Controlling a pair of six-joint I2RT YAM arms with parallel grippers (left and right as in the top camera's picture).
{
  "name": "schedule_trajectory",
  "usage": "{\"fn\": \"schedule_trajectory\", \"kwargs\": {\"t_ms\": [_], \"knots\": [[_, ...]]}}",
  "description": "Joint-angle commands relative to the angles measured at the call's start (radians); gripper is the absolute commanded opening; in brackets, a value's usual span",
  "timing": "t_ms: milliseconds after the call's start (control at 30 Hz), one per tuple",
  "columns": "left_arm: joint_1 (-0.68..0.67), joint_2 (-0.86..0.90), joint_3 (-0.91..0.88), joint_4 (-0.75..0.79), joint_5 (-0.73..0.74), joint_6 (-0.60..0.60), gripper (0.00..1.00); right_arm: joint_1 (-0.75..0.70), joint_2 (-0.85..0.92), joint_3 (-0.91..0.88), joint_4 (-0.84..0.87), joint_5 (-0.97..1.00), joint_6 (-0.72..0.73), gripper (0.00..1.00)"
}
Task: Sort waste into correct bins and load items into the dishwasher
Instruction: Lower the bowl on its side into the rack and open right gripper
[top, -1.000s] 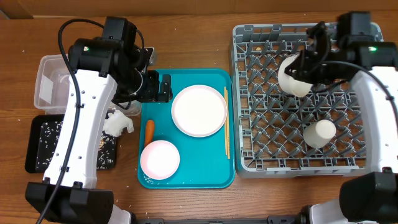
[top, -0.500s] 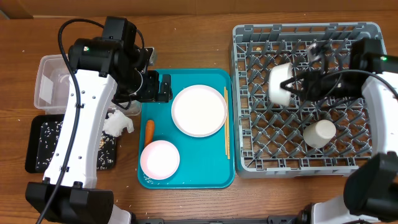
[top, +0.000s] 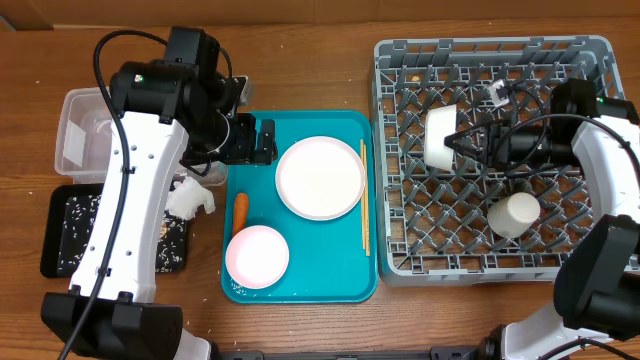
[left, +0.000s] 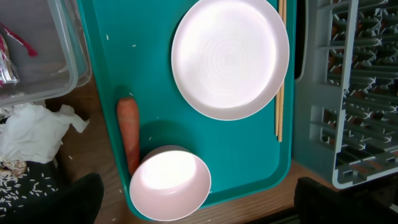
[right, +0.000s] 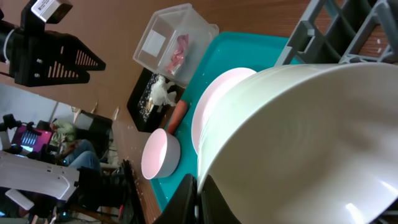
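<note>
Dishes come to four: one plate (top: 320, 178), two bowls and one cup (top: 515, 213). The plate, round and white, lies flat on the upper half of the teal tray (top: 330, 272). The pink bowl (top: 257, 256) sits mouth up near that tray's lower left corner. One carrot (top: 240, 208) lies just above the pink bowl along the tray's left edge. Two chopsticks (top: 365, 200) lie together along its right edge.

The right gripper (top: 462, 143) is clamped on the rim of the white bowl (top: 438, 140). It holds the bowl on its side over the left part of the grey rack (top: 480, 270), about halfway up; whether the bowl touches the pegs cannot be told. The cup sits alone in the rack's lower right part.

The left gripper (top: 255, 141) hangs over the teal tray's upper left corner with its fingers spread wide and nothing between them.

On the table left of the teal tray stand one clear tub (top: 75, 150) and, below it, one black tray (top: 47, 235). One red wrapper (right: 180, 48) lies in the tub. Rice (top: 80, 215) is scattered in the black tray. One crumpled napkin (top: 190, 198) rests at the black tray's upper right corner, just beside the teal tray.
</note>
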Motion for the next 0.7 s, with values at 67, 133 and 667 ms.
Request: {"fn": "schedule_trajectory", "kwargs": {"t_ms": [67,133,667], "knots": [[-0.006,0.002,0.013,-0.002,-0.002,0.008,1.00,-0.039,-0.005,0.001,0.007,-0.004,-0.023,0.04],[-0.006,0.002,0.013,-0.002,-0.002,0.008,1.00,-0.055,-0.005,0.001,0.011,-0.005,-0.023,0.04],[-0.006,0.002,0.013,-0.002,-0.002,0.008,1.00,-0.080,0.001,-0.048,0.047,-0.028,-0.010,0.08]]}}
